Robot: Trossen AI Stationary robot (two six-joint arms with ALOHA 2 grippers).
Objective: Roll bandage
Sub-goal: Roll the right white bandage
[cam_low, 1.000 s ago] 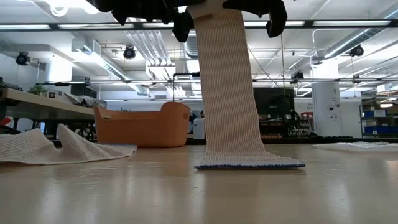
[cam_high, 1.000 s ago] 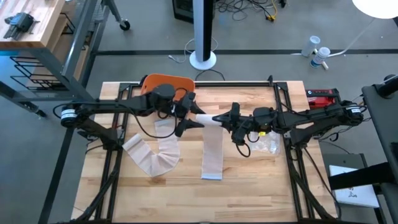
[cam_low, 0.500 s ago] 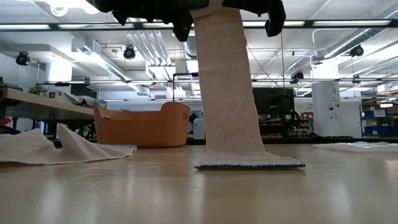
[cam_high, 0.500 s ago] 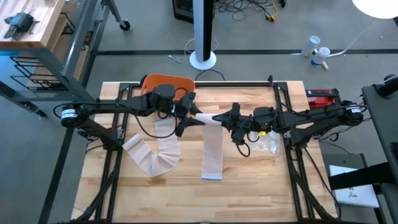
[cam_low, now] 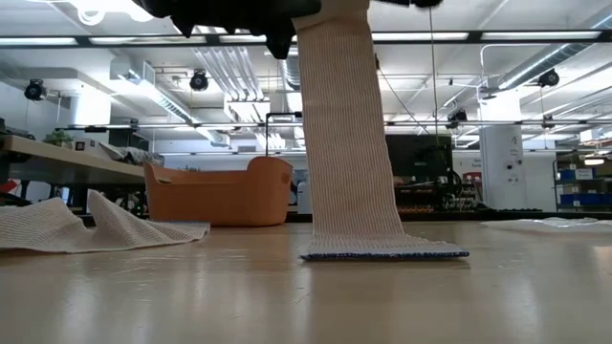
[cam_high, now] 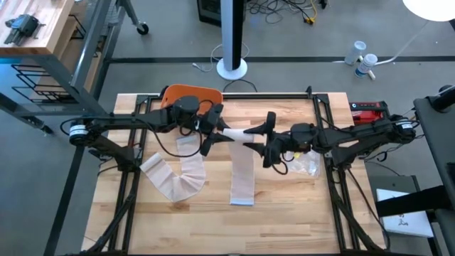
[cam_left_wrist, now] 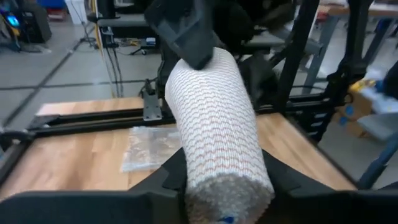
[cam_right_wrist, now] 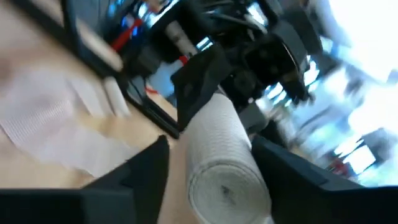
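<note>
A partly wound white bandage roll [cam_high: 239, 134] hangs in the air over the table's middle, between my two grippers. From it a loose strip [cam_low: 349, 143] drops straight down, and the strip's end [cam_low: 385, 252] lies flat on the table. My left gripper [cam_high: 213, 132] is shut on the roll's left end. At the roll's right end my right gripper [cam_high: 267, 139] is open. In the left wrist view the roll [cam_left_wrist: 217, 124] runs away from the camera to the right gripper's finger [cam_left_wrist: 186, 31]. My left gripper pinches the roll's left end [cam_left_wrist: 225, 180] between its two fingers [cam_left_wrist: 281, 180], coming level from the table's left, along the roll's axis. The roll is lifted clear and lies level. My right gripper has the roll's right end [cam_right_wrist: 227, 180] between its two fingers [cam_right_wrist: 146, 168], coming level from the table's right, along the axis. The strip hangs below, nearly straight.
A second, unrolled bandage [cam_high: 174, 178] lies crumpled on the table's left half. An orange basket [cam_high: 190, 96] stands at the far edge, left of the middle. A clear plastic bag [cam_high: 306, 165] lies under the right arm. Bare wood shows along the near edge.
My right gripper has turned about its wrist axis at the roll's right end; its lower finger has gone up out of the low view. The strip's upper part has shifted slightly, while its end has stayed on the table.
</note>
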